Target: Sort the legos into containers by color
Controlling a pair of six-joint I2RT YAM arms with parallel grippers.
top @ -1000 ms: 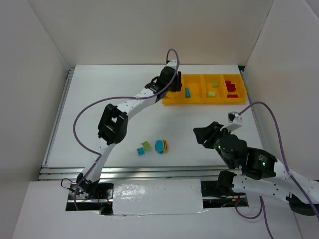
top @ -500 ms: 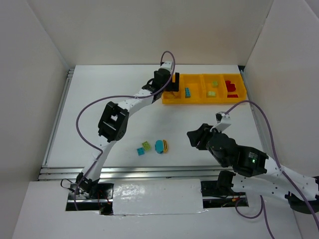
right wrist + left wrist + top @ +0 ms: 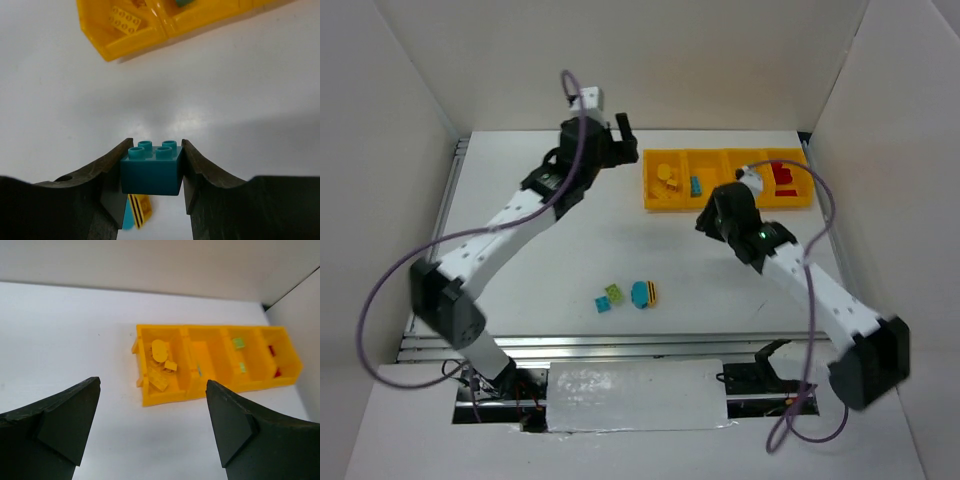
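The containers form one yellow tray (image 3: 720, 203) at the back right. Yellow legos (image 3: 160, 352) lie in its left end compartment, a blue one (image 3: 696, 185) in the second, green ones (image 3: 238, 343) in the third, red ones (image 3: 783, 175) in the fourth. My left gripper (image 3: 623, 133) hangs open and empty above the table, left of the tray. My right gripper (image 3: 151, 172) is shut on a blue brick (image 3: 151, 170), raised just in front of the tray (image 3: 135, 25). A green-and-blue lego (image 3: 610, 297) and a blue-and-yellow rounded lego (image 3: 643, 293) lie on the table.
White walls enclose the table at the back and on both sides. A slotted metal rail (image 3: 450, 200) runs along the left edge. Purple cables (image 3: 380, 300) loop from both arms.
The left gripper opened and drew back up and left from the tray's left end compartment. The right arm swung from the near right towards the tray, carrying the blue brick.
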